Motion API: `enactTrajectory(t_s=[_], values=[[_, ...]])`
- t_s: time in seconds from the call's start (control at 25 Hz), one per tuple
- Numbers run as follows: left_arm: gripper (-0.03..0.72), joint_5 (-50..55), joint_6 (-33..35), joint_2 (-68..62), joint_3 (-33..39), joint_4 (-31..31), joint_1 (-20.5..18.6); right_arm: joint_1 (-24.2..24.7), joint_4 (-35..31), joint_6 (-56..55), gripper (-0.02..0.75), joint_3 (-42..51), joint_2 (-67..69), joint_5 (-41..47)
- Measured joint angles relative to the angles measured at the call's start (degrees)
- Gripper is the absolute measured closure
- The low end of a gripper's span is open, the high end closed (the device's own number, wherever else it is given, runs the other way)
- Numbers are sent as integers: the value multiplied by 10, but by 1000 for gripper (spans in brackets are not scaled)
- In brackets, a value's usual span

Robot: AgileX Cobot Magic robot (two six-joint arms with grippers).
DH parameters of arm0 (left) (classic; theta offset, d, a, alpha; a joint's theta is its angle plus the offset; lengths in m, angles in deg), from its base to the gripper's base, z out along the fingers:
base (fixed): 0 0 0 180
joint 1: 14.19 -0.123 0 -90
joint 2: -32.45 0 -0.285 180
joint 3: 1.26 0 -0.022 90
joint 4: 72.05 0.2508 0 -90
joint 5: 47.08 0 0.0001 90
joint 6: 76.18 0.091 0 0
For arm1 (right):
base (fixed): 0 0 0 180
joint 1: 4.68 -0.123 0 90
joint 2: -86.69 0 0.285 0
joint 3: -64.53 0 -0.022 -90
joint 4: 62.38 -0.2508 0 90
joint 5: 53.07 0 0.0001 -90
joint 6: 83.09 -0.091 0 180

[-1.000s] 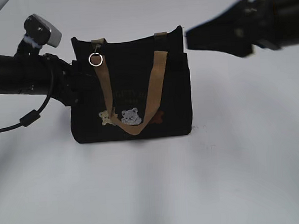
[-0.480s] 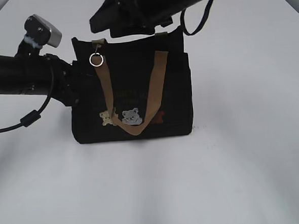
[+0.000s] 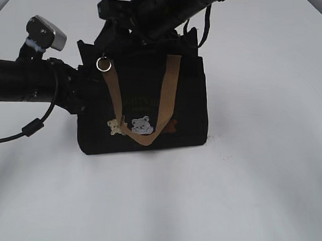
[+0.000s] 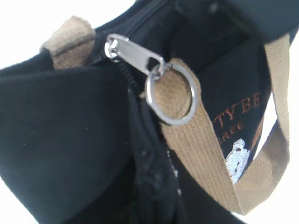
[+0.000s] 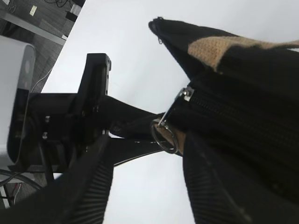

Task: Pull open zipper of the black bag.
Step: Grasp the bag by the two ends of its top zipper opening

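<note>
Your zipper (image 4: 133,56) sits at the left end of the black bag's (image 3: 144,108) top rim: a small shiny metal slider with a round silver ring pull (image 3: 103,64) hanging over the front, right against the tan handle (image 3: 141,108). That handle is coarse woven webbing, looping down in a U across soft matte fabric, with little cream, grey and brown bear patches (image 3: 141,125) low on the front. The bag is boxy and stands upright on the white table (image 3: 263,174).

Your left gripper (image 3: 85,87) comes in level from the left, jaws nearly closed and pinching the bag's left side fabric. Your right gripper (image 5: 147,172) reaches in from the upper right, slanting down over the rim, ribbed fingers (image 5: 93,186) spread apart on either side of the ring, not clamped on it.
</note>
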Motion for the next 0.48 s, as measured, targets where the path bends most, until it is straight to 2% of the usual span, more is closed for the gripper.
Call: enactTrajectory(t_s=[0.48], values=[[621, 4, 0, 0, 0, 0, 0, -6, -1, -2, 356, -1, 15, -35]])
